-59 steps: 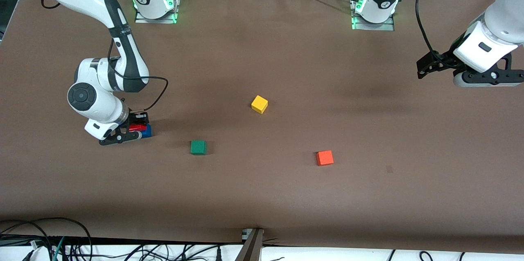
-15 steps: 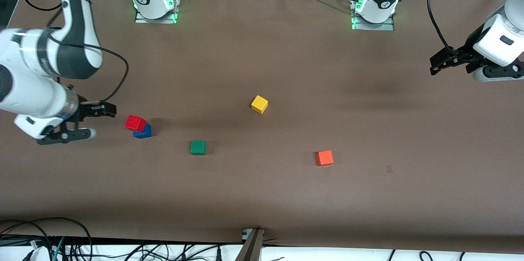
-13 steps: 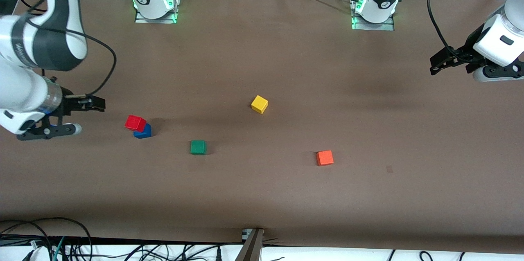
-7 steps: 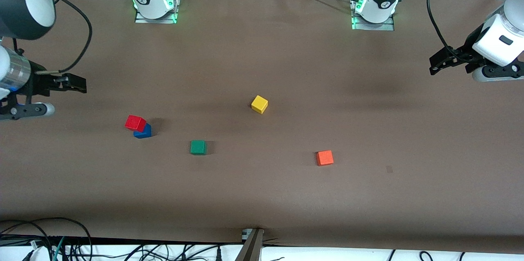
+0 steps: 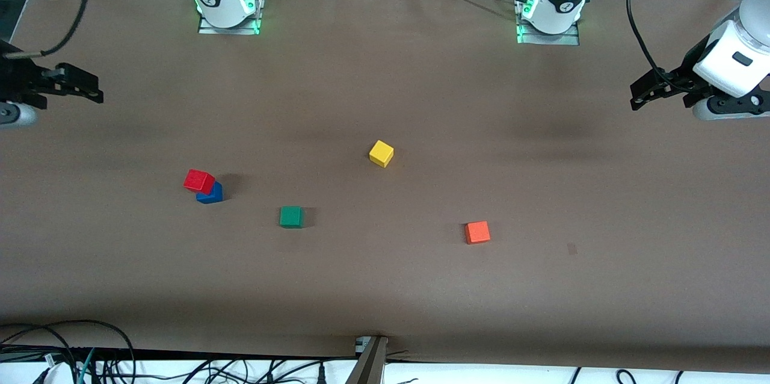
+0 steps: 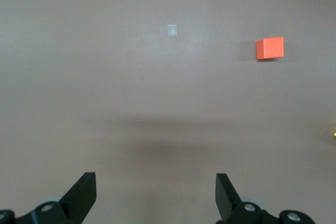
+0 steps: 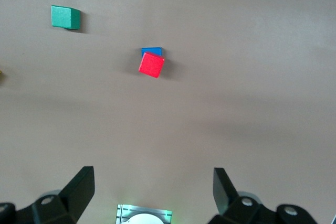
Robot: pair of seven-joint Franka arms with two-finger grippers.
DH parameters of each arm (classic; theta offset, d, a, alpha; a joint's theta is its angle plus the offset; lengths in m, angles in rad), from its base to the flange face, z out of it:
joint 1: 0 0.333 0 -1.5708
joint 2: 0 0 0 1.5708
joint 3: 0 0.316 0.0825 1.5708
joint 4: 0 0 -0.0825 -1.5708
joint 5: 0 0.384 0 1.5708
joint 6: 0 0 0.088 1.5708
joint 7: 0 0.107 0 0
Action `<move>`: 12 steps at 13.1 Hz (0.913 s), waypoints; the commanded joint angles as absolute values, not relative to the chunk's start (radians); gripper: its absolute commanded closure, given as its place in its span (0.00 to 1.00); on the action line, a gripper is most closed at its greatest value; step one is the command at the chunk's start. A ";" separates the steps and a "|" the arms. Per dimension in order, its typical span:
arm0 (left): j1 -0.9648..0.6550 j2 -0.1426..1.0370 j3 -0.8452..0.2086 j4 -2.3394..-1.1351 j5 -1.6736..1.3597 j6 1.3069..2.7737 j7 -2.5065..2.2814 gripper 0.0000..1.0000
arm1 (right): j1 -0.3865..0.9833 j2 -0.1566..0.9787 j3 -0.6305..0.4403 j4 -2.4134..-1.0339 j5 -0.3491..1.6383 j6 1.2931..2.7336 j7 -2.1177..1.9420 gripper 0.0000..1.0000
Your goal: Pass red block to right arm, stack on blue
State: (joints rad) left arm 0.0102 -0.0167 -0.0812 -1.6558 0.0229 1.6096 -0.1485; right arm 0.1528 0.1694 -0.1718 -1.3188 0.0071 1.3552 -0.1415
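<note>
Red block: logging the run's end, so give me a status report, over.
Red block stacked on the blue, sitting askew. Right gripper open, high over its table end. Left gripper open, waiting at its end. Nothing in the way.

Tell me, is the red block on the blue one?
Yes. The red block sits on the blue block, off-centre, with nothing holding it.
</note>
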 commanded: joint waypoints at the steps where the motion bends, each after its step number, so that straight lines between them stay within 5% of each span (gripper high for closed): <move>1: 0.005 -0.020 -0.081 -1.641 0.015 1.591 -0.150 0.00 | 0.083 0.065 -0.115 -1.393 -0.006 1.355 -0.138 0.00; 3: 0.005 -0.020 -0.081 -1.641 0.015 1.591 -0.150 0.00 | 0.035 0.041 -0.048 -1.399 -0.024 1.344 -0.138 0.00; 12: 0.005 -0.020 -0.080 -1.641 0.018 1.591 -0.144 0.00 | 0.032 0.046 -0.052 -1.419 -0.017 1.327 -0.138 0.00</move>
